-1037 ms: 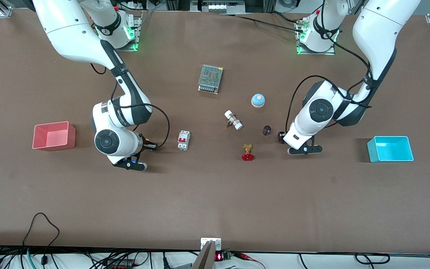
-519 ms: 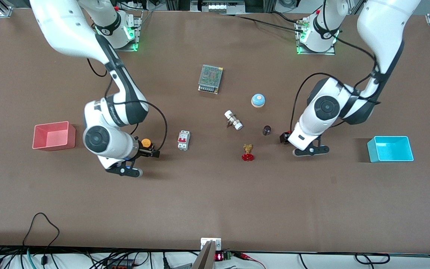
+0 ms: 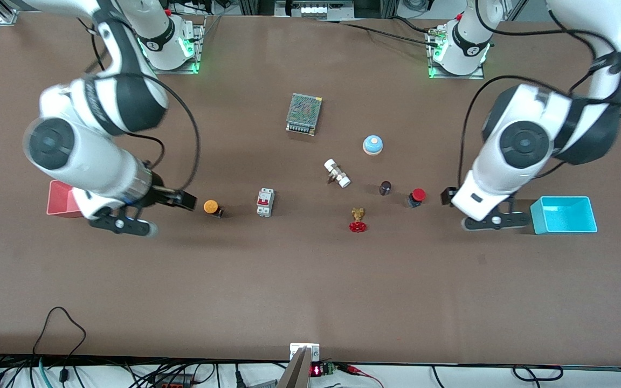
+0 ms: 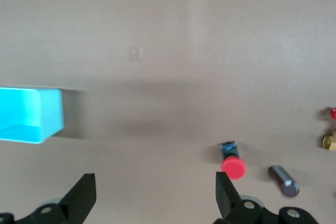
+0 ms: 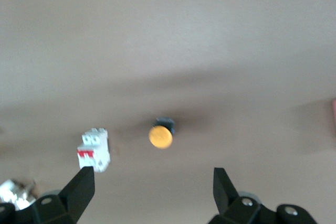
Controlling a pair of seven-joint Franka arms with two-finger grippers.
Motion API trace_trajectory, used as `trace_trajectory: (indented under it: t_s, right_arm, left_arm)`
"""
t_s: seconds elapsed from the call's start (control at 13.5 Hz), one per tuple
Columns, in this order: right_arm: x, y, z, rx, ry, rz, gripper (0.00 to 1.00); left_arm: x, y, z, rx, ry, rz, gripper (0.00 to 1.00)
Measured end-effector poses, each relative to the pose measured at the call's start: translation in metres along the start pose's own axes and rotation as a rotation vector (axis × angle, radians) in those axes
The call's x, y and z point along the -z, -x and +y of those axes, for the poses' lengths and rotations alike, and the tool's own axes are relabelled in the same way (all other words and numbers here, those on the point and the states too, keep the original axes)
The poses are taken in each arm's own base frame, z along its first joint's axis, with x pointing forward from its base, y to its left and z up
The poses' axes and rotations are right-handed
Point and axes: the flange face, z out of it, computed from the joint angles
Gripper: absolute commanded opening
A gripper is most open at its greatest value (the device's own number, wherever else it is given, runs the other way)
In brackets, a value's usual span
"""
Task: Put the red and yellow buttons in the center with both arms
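yellow button [image 3: 211, 206] and red button [image 3: 417, 196] sit on the worktop [image 3: 310, 280]; left end effector [image 4: 152, 195] and right end effector [image 5: 152, 190] hover spread, empty.

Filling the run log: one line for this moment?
left gripper: open, empty | right gripper: open, empty | red button: on table | yellow button: on table

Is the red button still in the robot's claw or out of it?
Out. The red button sits alone on the table, and the left gripper hangs open above, holding nothing.
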Motion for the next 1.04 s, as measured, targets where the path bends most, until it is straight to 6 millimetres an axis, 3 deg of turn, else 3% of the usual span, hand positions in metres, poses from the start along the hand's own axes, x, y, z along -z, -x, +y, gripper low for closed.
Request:
trace_trajectory:
  t_s: [0.15,0.37,0.67,0.81,1.04]
  right_arm:
    - [0.026,0.003,0.026,0.023,0.002,-0.003,1.00]
    - [0.052,0.002,0.074,0.022,0.040,-0.010,1.00]
    - [0.096,-0.002,0.181,0.104,0.067,0.018,1.00]
    - [0.116,0.010,0.221,0.081,0.059,0.000,1.00]
    - [0.136,0.036,0.219,0.086,0.057,-0.038,1.00]
  left_arm:
    - [0.039,-0.002,-0.027,-0.043,-0.016,-0.029,1.00]
    - [0.067,-0.006,-0.081,-0.040,0.053,-0.081,1.00]
    - [0.078,-0.002,-0.169,0.021,0.230,-0.171,1.00]
    - [0.081,0.002,-0.173,-0.015,0.237,-0.175,1.00]
    - [0.097,0.014,-0.165,-0.103,0.190,-0.119,1.00]
